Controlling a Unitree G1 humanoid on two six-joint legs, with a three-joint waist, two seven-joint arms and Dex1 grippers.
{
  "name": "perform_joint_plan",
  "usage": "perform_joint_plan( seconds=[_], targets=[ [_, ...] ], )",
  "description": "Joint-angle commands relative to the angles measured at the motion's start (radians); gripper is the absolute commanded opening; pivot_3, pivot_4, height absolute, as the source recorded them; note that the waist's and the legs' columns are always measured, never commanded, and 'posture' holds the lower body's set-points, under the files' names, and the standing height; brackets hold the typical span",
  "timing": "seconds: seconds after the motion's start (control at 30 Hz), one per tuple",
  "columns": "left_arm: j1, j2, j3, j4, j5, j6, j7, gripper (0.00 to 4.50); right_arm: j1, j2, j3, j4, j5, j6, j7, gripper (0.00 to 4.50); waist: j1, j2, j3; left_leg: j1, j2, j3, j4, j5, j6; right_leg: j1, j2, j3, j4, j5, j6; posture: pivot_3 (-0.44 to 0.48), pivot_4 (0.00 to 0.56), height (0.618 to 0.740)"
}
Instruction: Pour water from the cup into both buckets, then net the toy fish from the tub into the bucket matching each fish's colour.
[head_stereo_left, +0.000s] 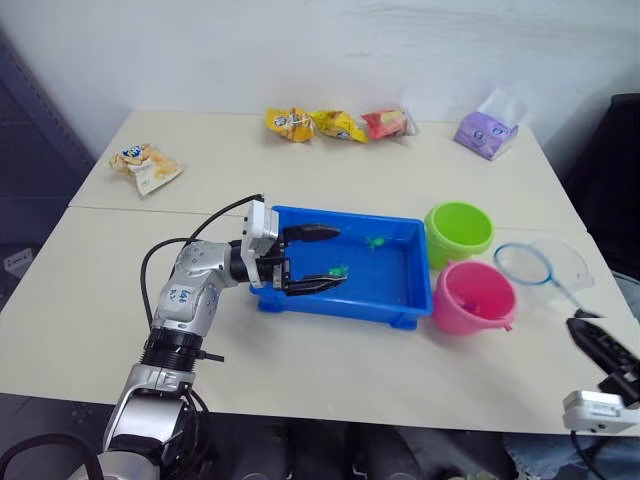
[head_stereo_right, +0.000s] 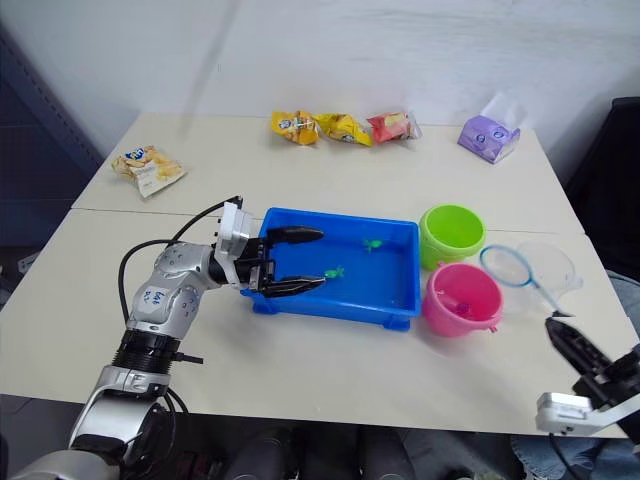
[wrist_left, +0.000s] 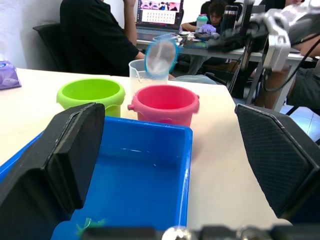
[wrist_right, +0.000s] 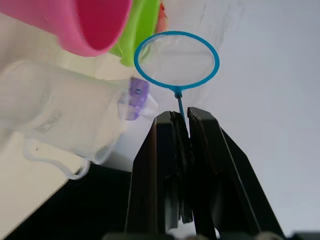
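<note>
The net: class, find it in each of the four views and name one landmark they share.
Left eye view: net at right, beside the pink bucket.
Right eye view: right, same spot.
Left wrist view: behind the pink bucket, raised.
Right wrist view: centre, held by the right gripper.
Shared landmark: pink bucket.

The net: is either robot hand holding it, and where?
Yes. The right gripper is shut on the net, pinching the thin light-blue stick handle below the light-blue hoop. The left gripper holds nothing; it is open over the blue tub.

Blue tub (head_stereo_left: 395, 298), green fish (head_stereo_left: 376, 242)
</note>
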Motion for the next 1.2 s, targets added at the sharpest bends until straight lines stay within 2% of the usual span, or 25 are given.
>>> perform_joint_plan(
  seconds=[0.03, 0.1, 0.2, 0.4, 0.53, 0.67, 0.73, 0.83, 0.93, 1.0, 1.1, 1.2],
  targets=[
    [-0.024, -0.002, 0.004, -0.024, -0.005, -0.004, -0.001, 4.49, -0.017, -0.014, -0.104, -0.088, 0.076, 0.040, -0.002, 0.00, 0.001, 0.002, 0.000, 0.000, 0.000, 0.000, 0.000, 0.000, 0.000, 0.000, 0.000, 0.000, 0.000, 0.000, 0.000, 0.000, 0.150, 0.740],
    [-0.021, -0.002, 0.004, -0.027, -0.006, -0.003, 0.000, 4.49, -0.016, -0.009, -0.121, -0.097, 0.102, 0.042, 0.000, 0.00, 0.000, 0.001, 0.000, 0.000, 0.000, 0.000, 0.001, 0.000, 0.000, 0.000, 0.000, 0.000, 0.000, 0.000, 0.000, 0.000, 0.150, 0.740],
    [-0.007, 0.011, 0.009, -0.039, -0.008, 0.005, -0.001, 4.49, -0.023, -0.032, -0.081, -0.105, 0.304, 0.021, 0.090, 0.00, -0.001, 0.001, 0.000, 0.001, 0.001, 0.000, 0.000, 0.000, 0.000, 0.001, 0.001, 0.000, 0.000, 0.000, 0.000, 0.000, 0.150, 0.740],
    [0.015, 0.080, 0.037, -0.041, -0.012, 0.013, -0.012, 4.49, -0.100, -0.135, 0.166, -0.189, 1.023, 0.171, 0.436, 0.00, -0.022, 0.000, 0.001, 0.002, 0.001, 0.000, 0.001, 0.000, 0.001, 0.002, 0.001, 0.000, 0.001, 0.000, 0.000, 0.000, 0.150, 0.740],
    [0.053, 0.158, 0.090, -0.043, -0.010, 0.017, -0.003, 4.49, -0.240, -0.196, 0.328, -0.341, 1.526, 0.572, 0.622, 0.00, -0.029, -0.001, 0.001, 0.002, 0.002, -0.001, 0.001, 0.000, 0.002, 0.002, 0.000, -0.001, 0.002, 0.000, 0.000, 0.000, 0.150, 0.740],
    [0.093, 0.212, 0.140, -0.061, -0.012, 0.019, 0.026, 4.49, -0.310, -0.243, 0.394, -0.478, 1.908, 0.903, 0.678, 0.00, -0.021, -0.001, 0.001, 0.001, 0.003, -0.003, 0.001, -0.001, 0.003, 0.002, 0.000, -0.003, 0.002, 0.000, 0.000, 0.000, 0.150, 0.740],
    [0.113, 0.231, 0.158, -0.076, -0.013, 0.022, 0.041, 4.49, -0.373, -0.269, 0.412, -0.494, 2.014, 1.075, 0.596, 0.00, -0.014, -0.001, 0.001, -0.002, 0.002, -0.008, 0.002, -0.001, 0.004, 0.002, -0.002, -0.008, 0.000, 0.000, -0.001, 0.000, 0.150, 0.740],
    [0.136, 0.245, 0.172, -0.104, -0.019, 0.031, 0.057, 4.49, -0.467, -0.326, 0.440, -0.487, 2.061, 1.302, 0.478, 0.00, 0.001, -0.001, 0.001, -0.004, 0.001, -0.010, 0.004, -0.003, 0.006, 0.002, -0.005, -0.010, -0.002, 0.000, 0.000, 0.000, 0.150, 0.740],
    [0.165, 0.259, 0.191, -0.139, -0.023, 0.042, 0.083, 4.49, -0.667, -0.329, 0.512, -0.434, 2.245, 1.496, 0.415, 0.00, 0.002, -0.001, 0.002, -0.006, 0.000, -0.012, 0.005, -0.003, 0.007, 0.002, -0.006, -0.012, -0.005, 0.000, 0.000, 0.000, 0.150, 0.740],
    [0.180, 0.269, 0.198, -0.152, -0.021, 0.045, 0.089, 4.49, -0.802, -0.342, 0.585, -0.386, 2.272, 1.646, 0.387, 0.00, 0.001, -0.001, 0.002, -0.007, 0.000, -0.012, 0.005, -0.003, 0.007, 0.001, -0.006, -0.012, -0.005, 0.000, 0.000, 0.000, 0.150, 0.740],
    [0.185, 0.283, 0.211, -0.145, -0.020, 0.039, 0.088, 4.49, -0.990, -0.298, 0.667, -0.288, 2.320, 1.806, 0.400, 0.00, -0.003, -0.001, 0.002, -0.007, 0.000, -0.012, 0.004, -0.003, 0.006, 0.001, -0.006, -0.013, -0.006, 0.000, 0.000, 0.000, 0.150, 0.740],
    [0.178, 0.297, 0.216, -0.134, -0.022, 0.042, 0.081, 4.49, -1.142, -0.242, 0.736, -0.191, 2.283, 1.945, 0.397, 0.00, -0.003, -0.001, 0.002, -0.008, 0.000, -0.012, 0.003, -0.003, 0.007, 0.000, -0.006, -0.013, -0.006, 0.000, 0.000, 0.000, 0.150, 0.740]
  ],
)
